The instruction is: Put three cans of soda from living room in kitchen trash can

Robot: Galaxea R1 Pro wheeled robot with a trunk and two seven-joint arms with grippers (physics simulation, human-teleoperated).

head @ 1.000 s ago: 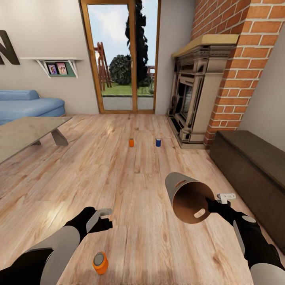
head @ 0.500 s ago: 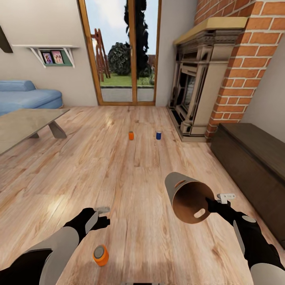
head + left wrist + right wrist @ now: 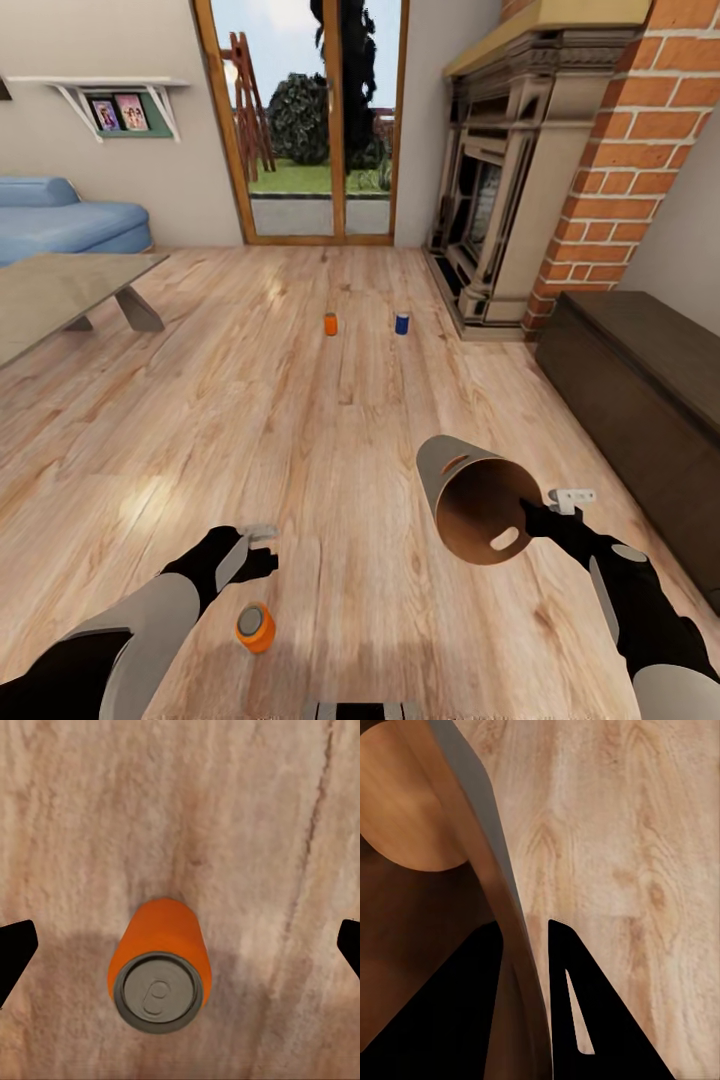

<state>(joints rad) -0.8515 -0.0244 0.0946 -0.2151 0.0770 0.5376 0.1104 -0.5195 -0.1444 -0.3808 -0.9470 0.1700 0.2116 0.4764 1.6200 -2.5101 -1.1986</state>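
Head view: right gripper (image 3: 530,516) is clamped on the rim of the tash can (image 3: 470,495), bin carried tipped with its mouth toward the camera, so it travels to the cans rather than the reverse. Left gripper (image 3: 262,548) hovers just above the near orange can (image 3: 255,627), which stands on the wood floor (image 3: 340,420) at 7 o'clock. Second orange can (image 3: 330,323) and blue can (image 3: 402,323) stand at 12 o'clock near the fireplace (image 3: 500,190). Left wrist view: fingers spread wide either side of that near can (image 3: 160,975), not touching; lined up for a top-down grab. Right wrist view: jaws pinch the bin wall (image 3: 499,900), one finger inside, one outside.
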